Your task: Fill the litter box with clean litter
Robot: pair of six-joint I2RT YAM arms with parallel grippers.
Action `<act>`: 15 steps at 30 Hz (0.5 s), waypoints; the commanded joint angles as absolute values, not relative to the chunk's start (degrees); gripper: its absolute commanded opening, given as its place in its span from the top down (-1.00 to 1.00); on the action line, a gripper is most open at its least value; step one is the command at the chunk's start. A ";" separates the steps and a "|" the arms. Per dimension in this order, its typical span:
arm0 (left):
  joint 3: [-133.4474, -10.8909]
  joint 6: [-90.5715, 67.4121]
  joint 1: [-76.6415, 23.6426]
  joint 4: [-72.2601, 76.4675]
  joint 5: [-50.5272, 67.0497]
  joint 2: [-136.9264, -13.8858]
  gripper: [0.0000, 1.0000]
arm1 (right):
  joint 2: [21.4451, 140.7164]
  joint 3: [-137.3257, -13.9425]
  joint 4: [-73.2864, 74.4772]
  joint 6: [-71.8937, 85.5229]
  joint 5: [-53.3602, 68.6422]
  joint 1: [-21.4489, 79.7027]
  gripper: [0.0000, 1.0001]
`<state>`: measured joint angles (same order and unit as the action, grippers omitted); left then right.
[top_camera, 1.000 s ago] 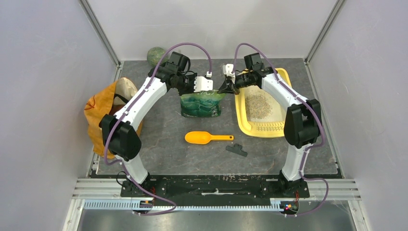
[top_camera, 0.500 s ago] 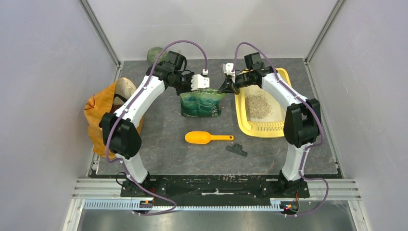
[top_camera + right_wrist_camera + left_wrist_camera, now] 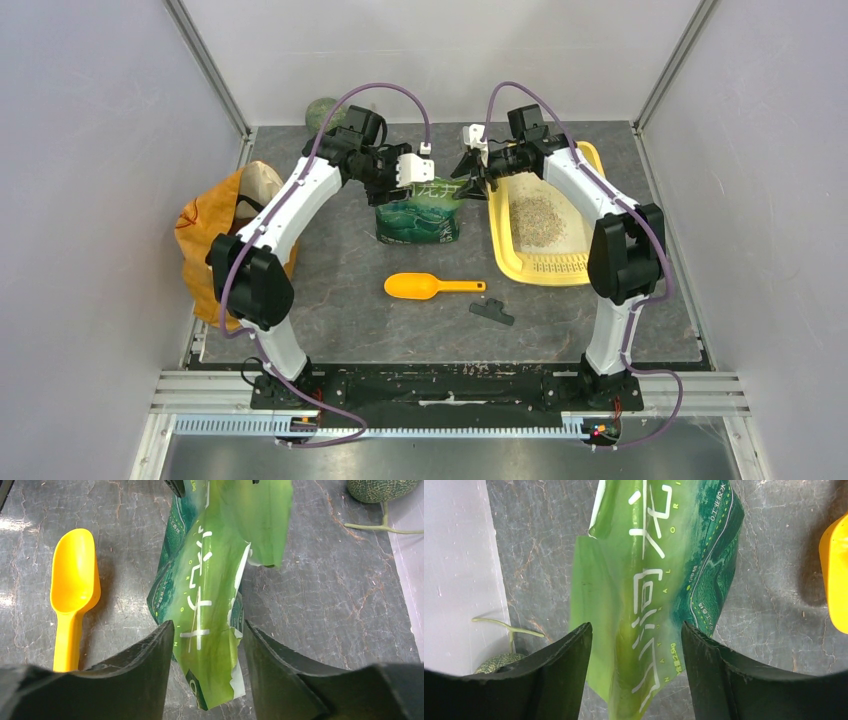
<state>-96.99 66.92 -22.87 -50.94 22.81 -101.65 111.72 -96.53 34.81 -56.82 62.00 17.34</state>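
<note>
Two arms are seen from above, the left arm [image 3: 300,195] and the right arm [image 3: 590,190], bent inward so that their tips meet over the top of a green pouch [image 3: 420,215], which is stood upright at the middle rear of the grey surface [image 3: 350,320]. The litter box [image 3: 500,240] is placed just to the right of the pouch, and the clean litter [image 3: 538,215] is spread as a speckled patch inside its pale basin. An orange scoop [image 3: 425,287] is laid in front of the pouch, with a small black clip [image 3: 492,312] near its handle. An orange-yellow bag [image 3: 205,235] is slumped at the left edge, and a melon [image 3: 322,112] is set in the far left corner.

In the left wrist view the left jaws are held wide, and the green pouch [image 3: 649,580] is seen in the gap between them without being pinched. The melon [image 3: 499,662] is visible low on the left, by the wall.

In the right wrist view the right jaws are likewise spread apart, with the torn top of the pouch [image 3: 215,595] seen in the gap between them but not gripped. The scoop [image 3: 72,595] is seen on the left and the melon [image 3: 380,487] at the upper right.
</note>
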 commanded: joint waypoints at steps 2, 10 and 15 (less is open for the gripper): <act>-98.70 66.03 -22.72 -50.89 23.71 -101.39 -0.59 | 112.27 -99.34 34.96 -56.05 63.28 17.50 -0.36; -100.44 64.07 -22.92 -50.82 24.70 -100.09 -0.76 | 110.78 -99.32 34.65 -53.87 63.77 17.41 -0.65; -102.98 58.68 -23.28 -49.12 25.61 -98.08 -0.78 | 108.64 -99.50 31.03 -45.39 64.23 16.60 -0.73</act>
<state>-98.74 64.60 -22.92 -50.92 23.09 -101.58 111.72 -96.82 34.48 -52.77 62.22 17.34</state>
